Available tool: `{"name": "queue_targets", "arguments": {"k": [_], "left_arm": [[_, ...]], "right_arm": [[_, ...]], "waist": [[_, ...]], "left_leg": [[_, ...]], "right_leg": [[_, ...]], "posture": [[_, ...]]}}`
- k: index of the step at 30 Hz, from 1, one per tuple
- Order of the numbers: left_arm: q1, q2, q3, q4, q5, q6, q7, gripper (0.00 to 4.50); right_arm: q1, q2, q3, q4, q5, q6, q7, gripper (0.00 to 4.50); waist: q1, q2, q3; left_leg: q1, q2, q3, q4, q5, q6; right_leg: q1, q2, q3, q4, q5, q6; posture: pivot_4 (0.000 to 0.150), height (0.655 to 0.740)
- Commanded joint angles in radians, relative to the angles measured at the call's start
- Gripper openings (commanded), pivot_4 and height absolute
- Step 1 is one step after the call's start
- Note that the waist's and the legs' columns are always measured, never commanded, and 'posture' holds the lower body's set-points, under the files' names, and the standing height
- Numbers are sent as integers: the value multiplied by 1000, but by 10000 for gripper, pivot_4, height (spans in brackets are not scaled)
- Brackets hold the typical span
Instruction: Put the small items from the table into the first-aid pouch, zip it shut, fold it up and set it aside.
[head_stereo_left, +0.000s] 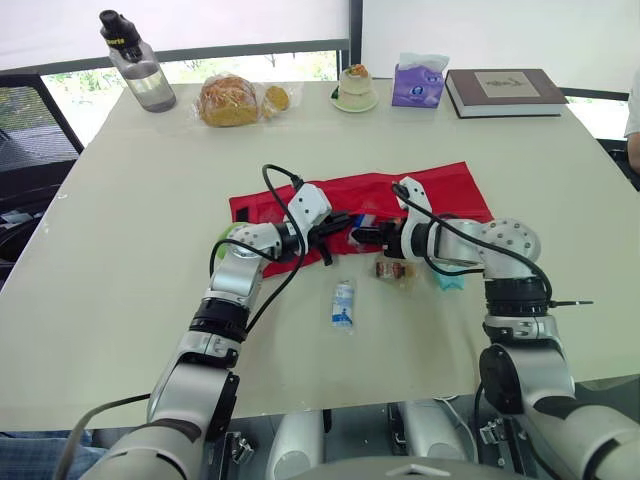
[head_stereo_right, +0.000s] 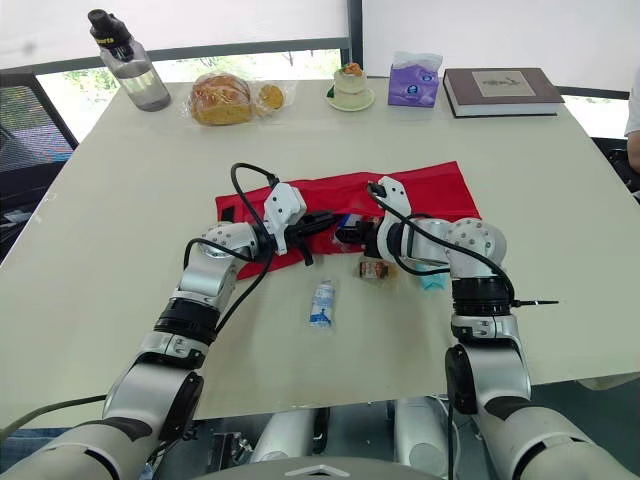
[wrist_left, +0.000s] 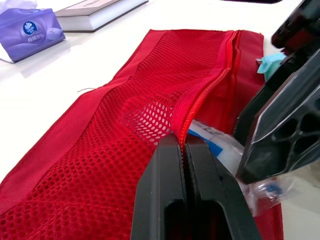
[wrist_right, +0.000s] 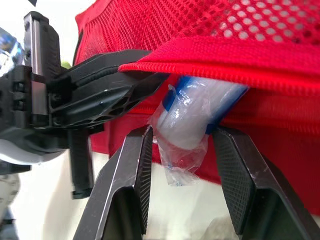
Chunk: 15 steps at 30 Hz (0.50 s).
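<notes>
Fingers (wrist_left: 165, 195) of the left gripper (wrist_left: 182, 142) are clenched on the zipper edge of the red mesh pouch (wrist_left: 125, 100), lifting its mouth. The right gripper (wrist_right: 182, 135) is spread, one finger on each side of a clear-wrapped packet (wrist_right: 192, 117) lodged halfway under the pouch's lip. The pouch lies flat mid-table. Near its front edge lie a small white packet (head_stereo_left: 343, 303), a brown wrapped item (head_stereo_left: 393, 269) and a teal item (head_stereo_left: 449, 281). Along the far edge of the pale table (head_stereo_left: 130, 250) are a water bottle (head_stereo_left: 140, 65), bagged bread (head_stereo_left: 230, 100), a cupcake (head_stereo_left: 355, 88), tissues (head_stereo_left: 418, 82) and a book (head_stereo_left: 503, 90), with bright windows behind.
</notes>
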Motion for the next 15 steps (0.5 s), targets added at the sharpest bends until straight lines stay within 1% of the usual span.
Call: {"name": "queue_targets", "arguments": {"k": [1, 6, 10, 15], "left_arm": [[-20, 7, 1, -7, -12, -25, -28, 0], [-24, 4, -2, -2, -8, -28, -37, 0], [-26, 5, -1, 7, -3, -36, -33, 0], [-24, 11, -6, 14, 2, -56, -41, 0]], "right_arm": [[-30, -14, 73, 5, -81, -105, 105, 19353], [-51, -33, 147, 31, -180, -214, 217, 19353], [-45, -53, 161, 23, -217, -224, 269, 19353], [-49, -123, 231, 12, -274, -221, 370, 19353]], "waist": [[0, 0, 0], [1, 0, 0], [1, 0, 0], [2, 0, 0]], "left_leg": [[0, 0, 0, 0, 0, 0], [0, 0, 0, 0, 0, 0], [0, 0, 0, 0, 0, 0], [0, 0, 0, 0, 0, 0]], "right_leg": [[0, 0, 0, 0, 0, 0], [0, 0, 0, 0, 0, 0], [0, 0, 0, 0, 0, 0], [0, 0, 0, 0, 0, 0]], "posture": [[1500, 7332], [1500, 7332], [1500, 7332], [1500, 7332]]}}
